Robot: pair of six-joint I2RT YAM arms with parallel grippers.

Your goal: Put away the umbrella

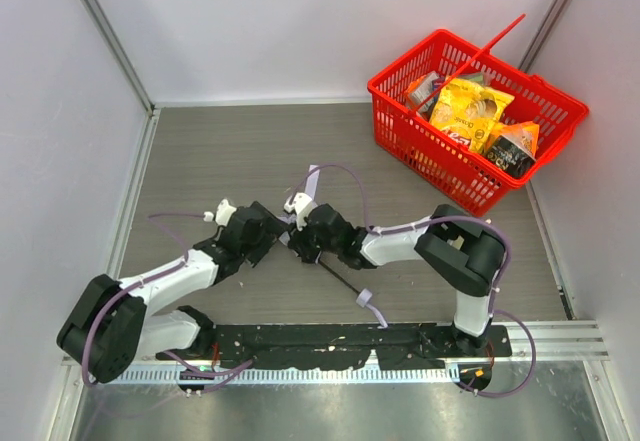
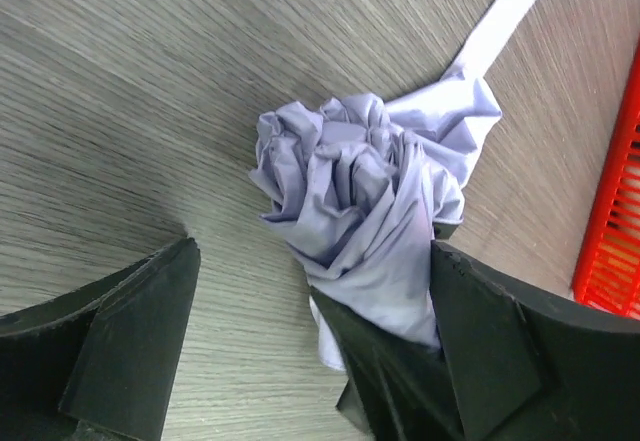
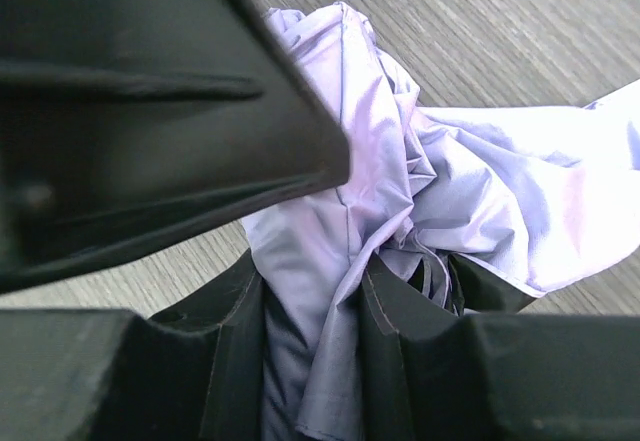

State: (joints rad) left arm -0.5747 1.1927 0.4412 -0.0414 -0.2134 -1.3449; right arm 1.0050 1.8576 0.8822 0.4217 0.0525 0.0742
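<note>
Fabric is bunched between the fingers (image 3: 235,361) of the right gripper (image 3: 310,301), which is clamped on the umbrella (image 3: 430,181) canopy. Left gripper (image 2: 312,261) stands wide apart, the crumpled cloth leaning on one finger (image 2: 480,341) only. In the overhead view the umbrella sits mid-frame on the table (image 1: 220,151), between both grippers, its thin shaft (image 1: 340,279) running toward lower right; basket (image 1: 390,111) is upper right. I'd judge it light, soft and slippery, apt to unfurl; the stiff shaft looks a surer hold than loose cloth for carrying it off.
</note>
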